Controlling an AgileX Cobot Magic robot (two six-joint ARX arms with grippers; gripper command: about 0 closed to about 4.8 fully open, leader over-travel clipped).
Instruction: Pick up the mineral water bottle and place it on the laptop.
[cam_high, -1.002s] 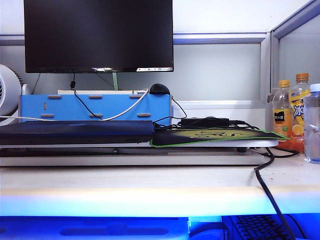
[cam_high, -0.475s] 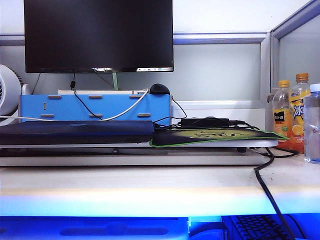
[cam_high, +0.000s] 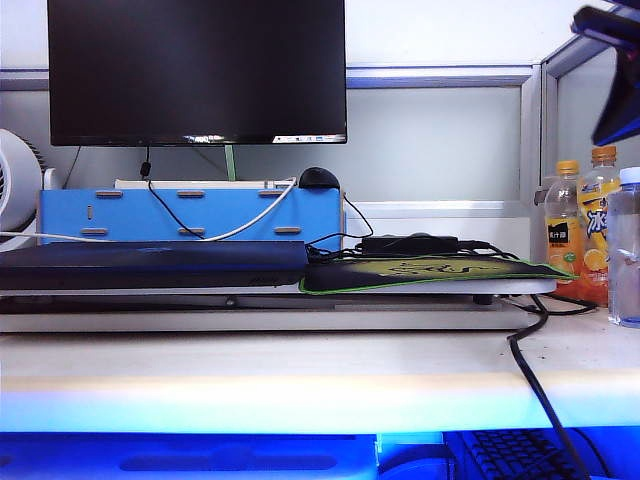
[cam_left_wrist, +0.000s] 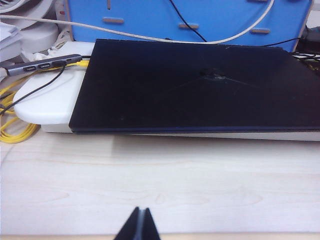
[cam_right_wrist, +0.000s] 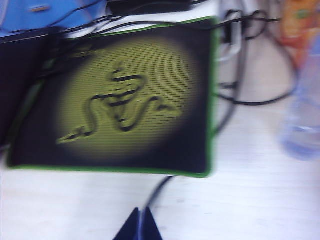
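Exterior view: the bottle (cam_high: 627, 248) stands upright at the table's (cam_high: 300, 375) far right edge, beside two juice bottles (cam_high: 582, 232); the laptop (cam_high: 150, 262) lies flat, well apart to the left; a dark arm part shows high at the upper right, above the bottle.

Left wrist view: the left gripper (cam_left_wrist: 139, 224) hangs over bare table, fingers together, laptop (cam_left_wrist: 195, 87) ahead of them.

Right wrist view: the right gripper (cam_right_wrist: 138, 224) points down, fingers together, mouse pad (cam_right_wrist: 120, 100) ahead, bottle (cam_right_wrist: 305, 112) off to one side, blurred; likely best to part the fingers, swing toward the bottle, grip its waist level.
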